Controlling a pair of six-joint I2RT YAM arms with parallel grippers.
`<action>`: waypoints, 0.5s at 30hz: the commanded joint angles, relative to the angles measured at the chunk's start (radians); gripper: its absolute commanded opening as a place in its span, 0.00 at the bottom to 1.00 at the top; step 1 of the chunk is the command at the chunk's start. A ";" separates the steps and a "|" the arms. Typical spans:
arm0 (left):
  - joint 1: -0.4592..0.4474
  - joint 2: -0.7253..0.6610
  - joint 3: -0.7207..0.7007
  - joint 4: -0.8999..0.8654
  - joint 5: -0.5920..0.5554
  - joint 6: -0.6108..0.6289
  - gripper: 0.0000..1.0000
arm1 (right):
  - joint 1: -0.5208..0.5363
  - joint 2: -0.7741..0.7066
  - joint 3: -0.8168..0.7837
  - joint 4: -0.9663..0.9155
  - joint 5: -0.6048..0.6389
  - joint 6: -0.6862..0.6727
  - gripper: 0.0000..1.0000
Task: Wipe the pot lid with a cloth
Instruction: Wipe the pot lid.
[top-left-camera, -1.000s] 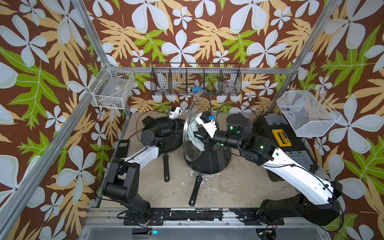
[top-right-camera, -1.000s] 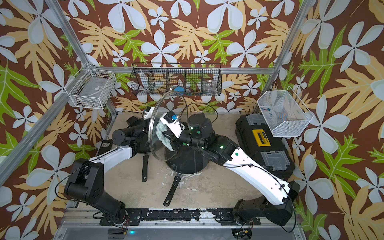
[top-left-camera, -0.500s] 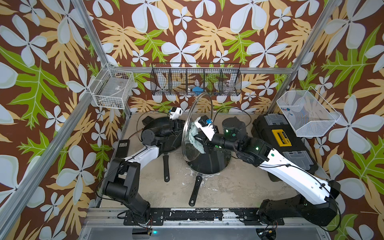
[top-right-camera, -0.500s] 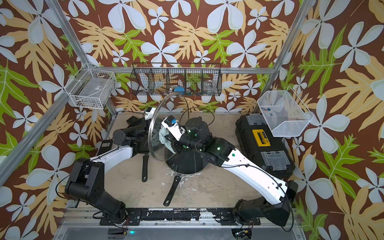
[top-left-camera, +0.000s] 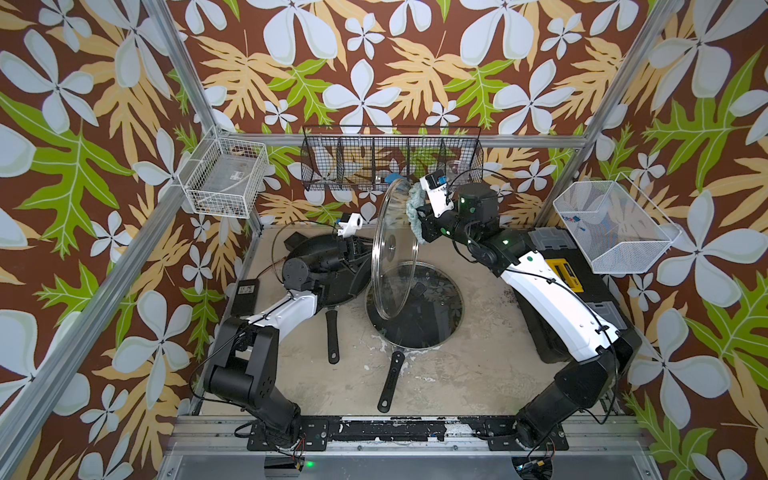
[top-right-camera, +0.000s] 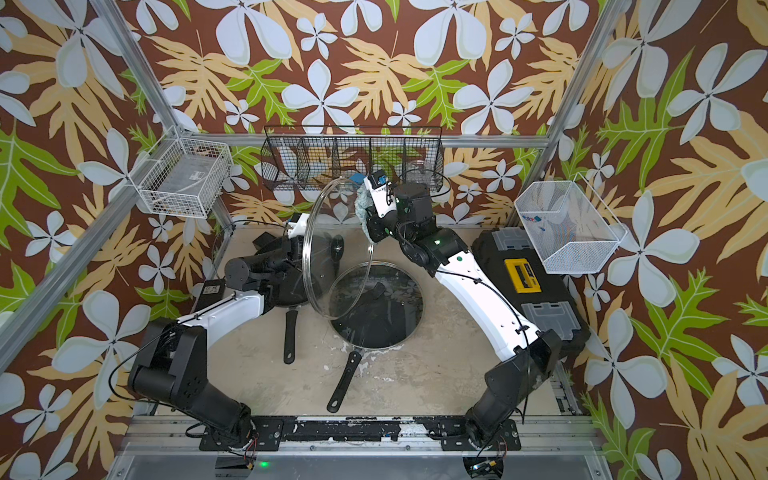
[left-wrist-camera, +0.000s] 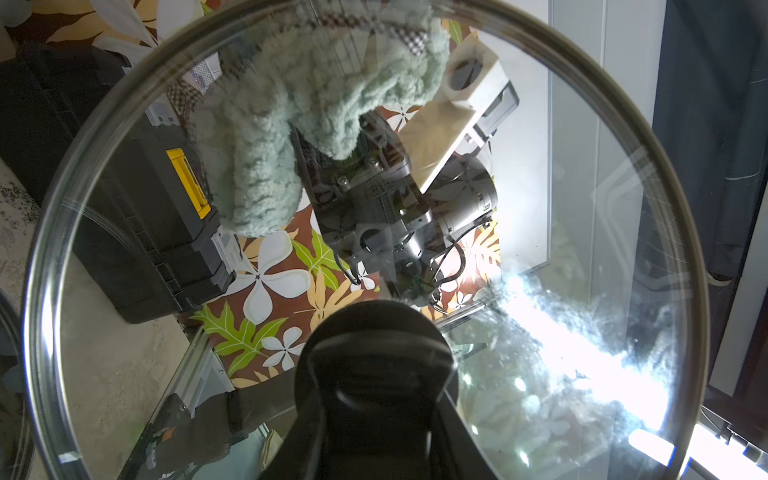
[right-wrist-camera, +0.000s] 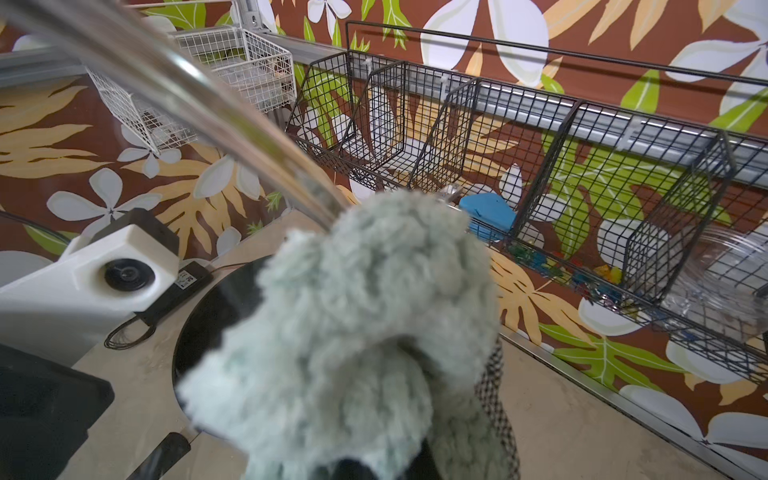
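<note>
Wipe underway, we judge — left fingers (left-wrist-camera: 291, 453) clamped on handle (left-wrist-camera: 374, 345), holding pot lid (top-left-camera: 392, 257) upright over bench (top-left-camera: 478, 365). Right fingers (top-left-camera: 426, 226) pinch cloth (top-left-camera: 415, 203) against lid's upper rim. Hazy patch (left-wrist-camera: 561, 353) shows beside handle — more passes due.

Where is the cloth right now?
In both top views the cloth is clamped in the right gripper, against the upper rim of the upright pot lid on its right-arm side, in front of the black wire basket.
</note>
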 joint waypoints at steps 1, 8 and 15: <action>-0.002 -0.012 0.013 0.325 -0.026 -0.012 0.00 | 0.005 -0.038 -0.045 0.033 -0.120 0.021 0.00; 0.006 -0.003 0.009 0.324 -0.042 -0.015 0.00 | 0.169 -0.223 -0.259 0.038 -0.200 -0.022 0.00; 0.014 -0.001 0.009 0.325 -0.047 -0.014 0.00 | 0.364 -0.353 -0.461 0.085 -0.212 0.008 0.00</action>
